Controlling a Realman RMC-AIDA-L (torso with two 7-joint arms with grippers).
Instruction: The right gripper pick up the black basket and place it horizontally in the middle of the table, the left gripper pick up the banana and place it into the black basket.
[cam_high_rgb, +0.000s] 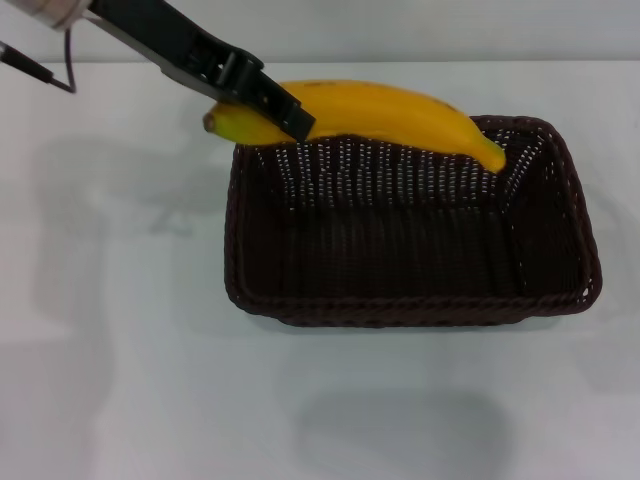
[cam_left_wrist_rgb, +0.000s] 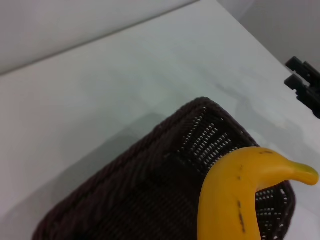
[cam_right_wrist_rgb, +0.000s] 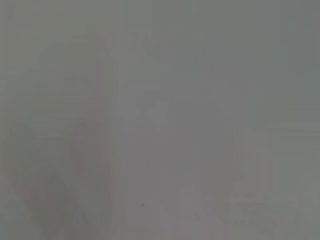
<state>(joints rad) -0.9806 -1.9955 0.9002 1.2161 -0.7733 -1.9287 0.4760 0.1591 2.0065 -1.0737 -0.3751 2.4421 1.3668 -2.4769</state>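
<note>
The black basket (cam_high_rgb: 410, 305) lies lengthwise across the middle of the white table (cam_high_rgb: 120, 350). It is empty inside. My left gripper (cam_high_rgb: 280, 112) reaches in from the far left and is shut on the left end of the yellow banana (cam_high_rgb: 400, 112). The banana is held roughly level along the basket's far rim, its right tip dipping just over that rim. In the left wrist view the banana (cam_left_wrist_rgb: 235, 200) hangs above the basket (cam_left_wrist_rgb: 150, 185). A dark clamp part at that view's edge looks like my right gripper (cam_left_wrist_rgb: 302, 82), standing off beyond the basket.
A thin black cable (cam_high_rgb: 50, 72) hangs by the left arm at the far left. Bare tabletop surrounds the basket on all sides. The right wrist view shows only a plain grey surface.
</note>
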